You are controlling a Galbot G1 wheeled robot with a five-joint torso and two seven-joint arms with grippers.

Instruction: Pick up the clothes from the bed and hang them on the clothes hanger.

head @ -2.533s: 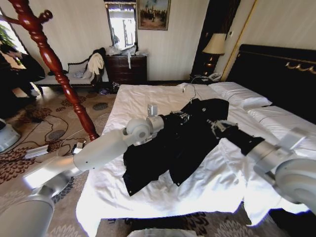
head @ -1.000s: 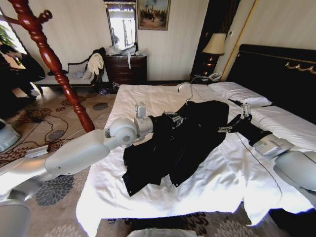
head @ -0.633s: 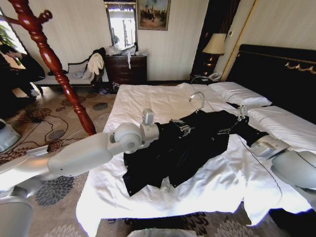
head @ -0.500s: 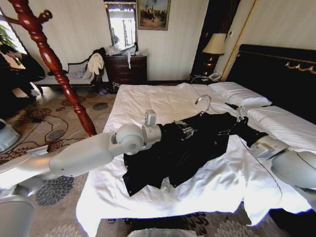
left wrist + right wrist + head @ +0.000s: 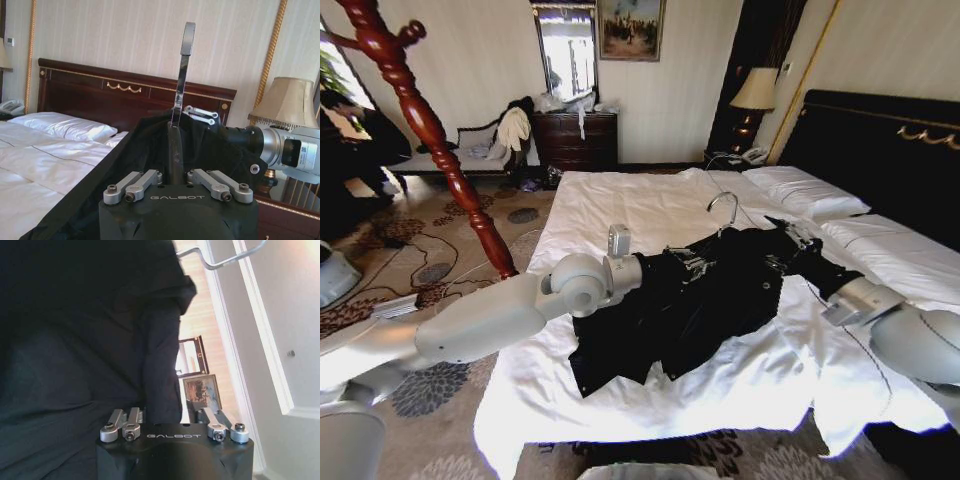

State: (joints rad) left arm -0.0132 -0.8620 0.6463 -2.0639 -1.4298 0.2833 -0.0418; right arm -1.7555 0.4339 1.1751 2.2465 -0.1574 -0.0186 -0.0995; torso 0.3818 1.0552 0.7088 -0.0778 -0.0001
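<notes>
The black clothes [image 5: 695, 300] have hardly moved since half a second ago: the silver hook of the clothes hanger [image 5: 724, 204] sits a touch further left, and the cloth's lower half stays spread on the bed [image 5: 620, 205]. The left pincer [image 5: 688, 262] is clenched on the collar side, with the hanger's neck rising between its jaws in the left wrist view. The right pincer [image 5: 788, 240] is closing on the far shoulder, not yet clamped on the dark cloth. By my reading, the lift is not won yet. The headboard [image 5: 880, 140] crowds the right, the red coat stand [image 5: 430, 130] leans at the near left, and open white sheet lies beyond the hook.
</notes>
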